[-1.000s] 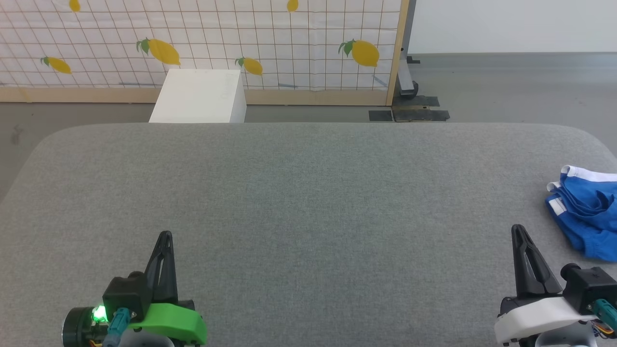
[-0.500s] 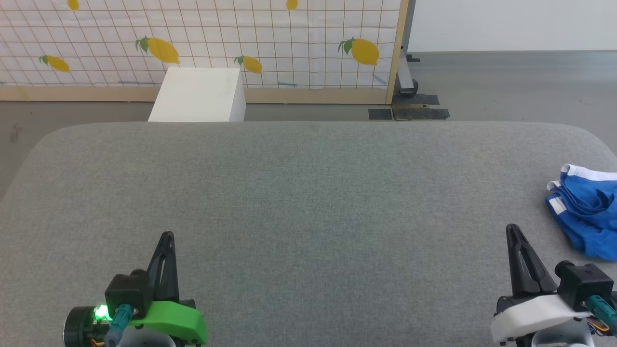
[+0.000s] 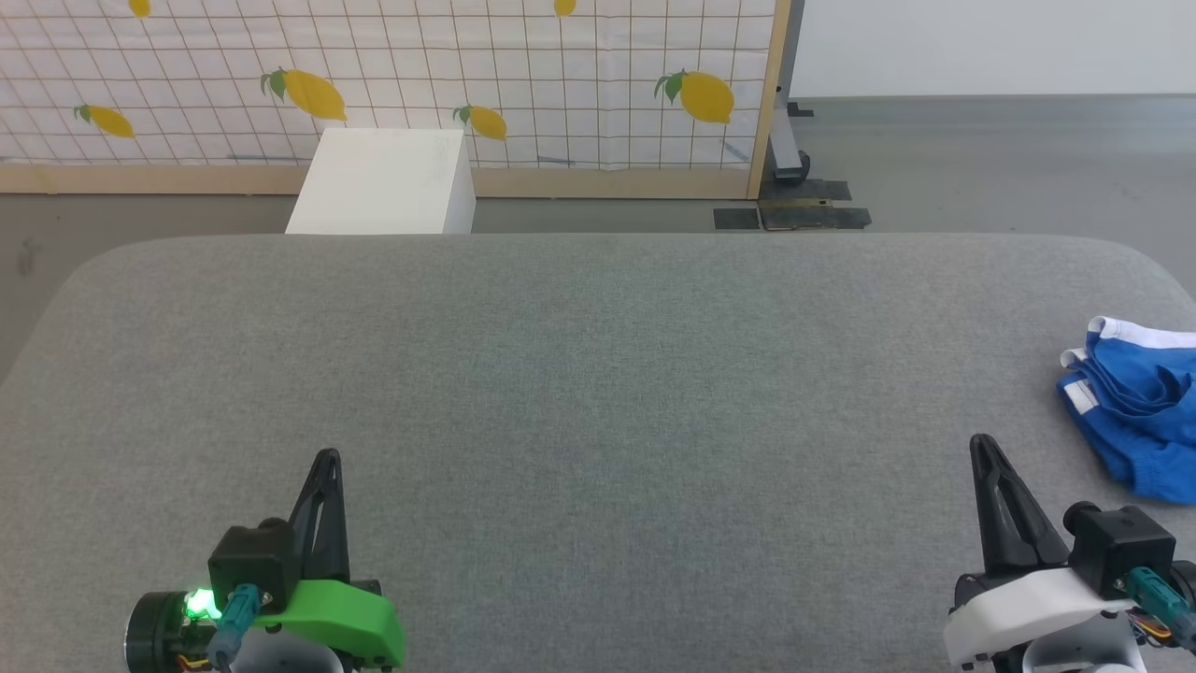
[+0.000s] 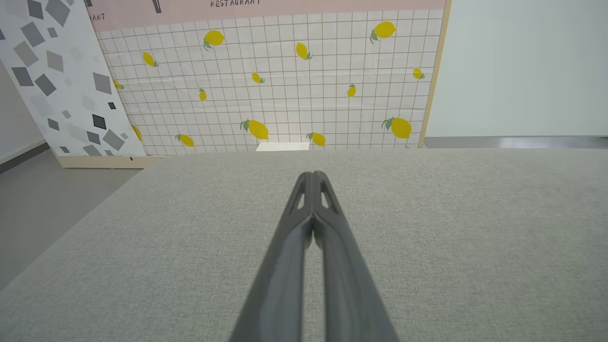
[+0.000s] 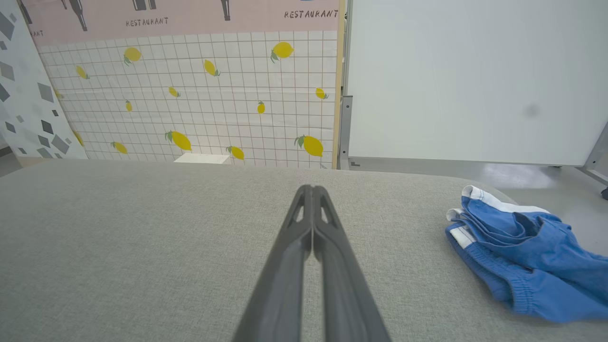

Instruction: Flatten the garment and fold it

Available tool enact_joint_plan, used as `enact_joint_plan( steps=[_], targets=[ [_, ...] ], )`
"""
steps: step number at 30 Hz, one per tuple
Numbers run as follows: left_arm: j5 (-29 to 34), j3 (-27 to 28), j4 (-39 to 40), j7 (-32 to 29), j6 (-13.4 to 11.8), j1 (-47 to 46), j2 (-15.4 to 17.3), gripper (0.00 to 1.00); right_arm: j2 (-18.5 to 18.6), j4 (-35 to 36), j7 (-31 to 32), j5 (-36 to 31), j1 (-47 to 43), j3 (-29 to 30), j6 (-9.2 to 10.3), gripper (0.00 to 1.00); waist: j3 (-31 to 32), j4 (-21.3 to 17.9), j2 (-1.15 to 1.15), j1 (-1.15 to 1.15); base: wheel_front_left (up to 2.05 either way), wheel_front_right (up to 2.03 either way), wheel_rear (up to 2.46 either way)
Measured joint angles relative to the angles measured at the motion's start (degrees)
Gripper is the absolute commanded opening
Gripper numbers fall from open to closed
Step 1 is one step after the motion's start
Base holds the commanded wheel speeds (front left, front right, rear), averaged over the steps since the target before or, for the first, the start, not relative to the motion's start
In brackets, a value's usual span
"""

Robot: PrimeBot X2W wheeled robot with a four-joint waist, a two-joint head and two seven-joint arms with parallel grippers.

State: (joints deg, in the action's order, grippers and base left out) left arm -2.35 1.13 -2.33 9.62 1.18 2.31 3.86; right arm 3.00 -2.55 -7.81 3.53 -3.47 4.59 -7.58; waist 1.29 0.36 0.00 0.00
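The garment (image 3: 1140,411), royal-blue shorts with white trim, lies crumpled at the far right edge of the grey table (image 3: 598,374), partly cut off by the head view's border. In the right wrist view the garment (image 5: 527,256) sits right of the fingers, its elastic waistband toward me. My right gripper (image 3: 979,445) is shut and empty, a short way left of and nearer than the shorts; its tips (image 5: 311,190) meet. My left gripper (image 3: 327,458) is shut and empty at the lower left, tips together (image 4: 313,175).
A white box (image 3: 383,182) stands on the floor beyond the table's far edge. A lemon-print grid screen (image 3: 392,84) with a wooden frame stands behind it. Grey floor (image 3: 990,168) extends to the right of the screen.
The right gripper has drifted slightly left in the head view. The head view has shifted a little, and the garment has not moved on the table.
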Motion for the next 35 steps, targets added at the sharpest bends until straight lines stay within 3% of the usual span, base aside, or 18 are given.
enact_joint_plan(
  steps=[35],
  targets=[
    [0.8, -0.4, 1.0, -4.0, -0.2, -0.4, -0.3, 0.00, 0.0, 1.0, 3.3, -1.1, 1.2, -1.9, 0.00, 0.00, -0.6, -0.2, 0.00, 0.00, 0.00, 0.00, 0.00]
  ],
)
